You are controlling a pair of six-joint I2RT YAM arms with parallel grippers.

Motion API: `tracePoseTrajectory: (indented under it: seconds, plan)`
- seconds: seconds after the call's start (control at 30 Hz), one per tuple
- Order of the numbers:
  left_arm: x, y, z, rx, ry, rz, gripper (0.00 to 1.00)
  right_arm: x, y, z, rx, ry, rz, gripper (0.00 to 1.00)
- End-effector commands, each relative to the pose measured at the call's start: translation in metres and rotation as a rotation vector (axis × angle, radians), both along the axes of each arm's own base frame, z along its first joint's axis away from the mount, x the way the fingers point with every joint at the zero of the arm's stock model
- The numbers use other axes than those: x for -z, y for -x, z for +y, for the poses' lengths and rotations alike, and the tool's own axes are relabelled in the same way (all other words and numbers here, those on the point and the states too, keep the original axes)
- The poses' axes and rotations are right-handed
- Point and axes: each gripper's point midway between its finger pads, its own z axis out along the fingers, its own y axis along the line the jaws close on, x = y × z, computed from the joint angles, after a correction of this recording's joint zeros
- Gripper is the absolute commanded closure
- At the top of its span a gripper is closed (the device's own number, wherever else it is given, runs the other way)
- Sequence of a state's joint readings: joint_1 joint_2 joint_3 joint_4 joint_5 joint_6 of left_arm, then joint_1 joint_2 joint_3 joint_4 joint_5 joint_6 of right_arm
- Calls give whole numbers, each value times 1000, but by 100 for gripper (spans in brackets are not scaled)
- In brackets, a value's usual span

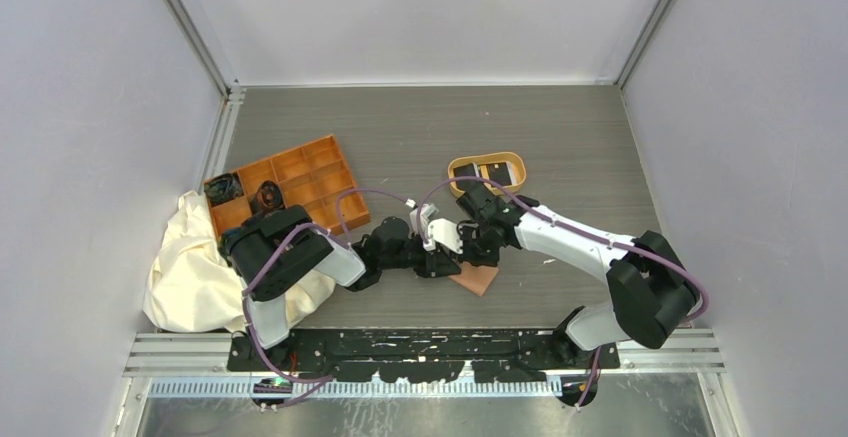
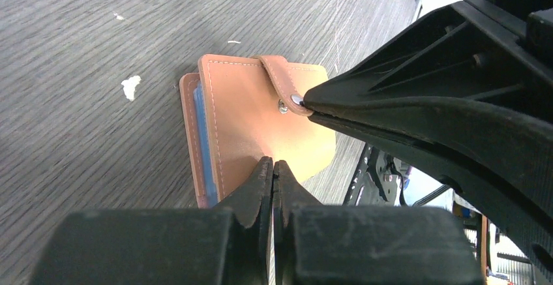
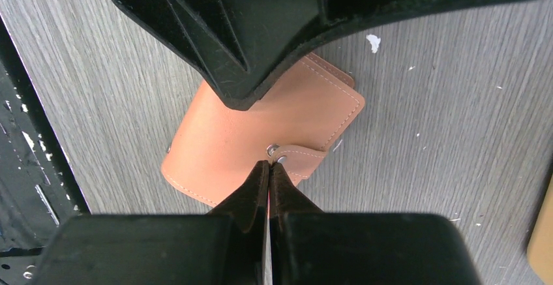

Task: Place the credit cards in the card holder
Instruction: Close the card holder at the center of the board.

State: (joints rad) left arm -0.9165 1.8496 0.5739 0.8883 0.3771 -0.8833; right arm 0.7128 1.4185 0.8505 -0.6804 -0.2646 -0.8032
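The card holder (image 1: 480, 280) is a pinkish-brown wallet lying folded on the table, also in the left wrist view (image 2: 241, 115) and the right wrist view (image 3: 222, 145). A blue inner edge (image 2: 201, 135) shows at its side. Its snap tab (image 3: 300, 157) is undone, with the stud (image 2: 282, 107) bare. My right gripper (image 3: 269, 163) is shut with its tips pinching the tab's end. My left gripper (image 2: 273, 164) is shut, its tips resting on the cover with nothing between them. Black credit cards (image 1: 497, 173) lie in the oval tray, behind the right arm.
The oval tan-rimmed tray (image 1: 456, 168) sits just beyond the grippers. An orange compartment tray (image 1: 300, 169) stands at the left, holding dark items. A cream cloth (image 1: 195, 267) is bunched under the left arm. White crumbs (image 2: 130, 87) dot the table.
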Motion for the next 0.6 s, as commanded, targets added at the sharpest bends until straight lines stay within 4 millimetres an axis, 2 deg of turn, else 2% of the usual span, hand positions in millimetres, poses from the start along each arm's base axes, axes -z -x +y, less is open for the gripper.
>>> tracePoseTrajectory:
  seconds: [0.0,0.57]
  plan:
    - [-7,-5,-8,-2,20,-24,100,1,2,1,-46,25,-19,97]
    - [-7,-4,-10,9,25,-24,100,10,4,-1,-73,80,-28,97]
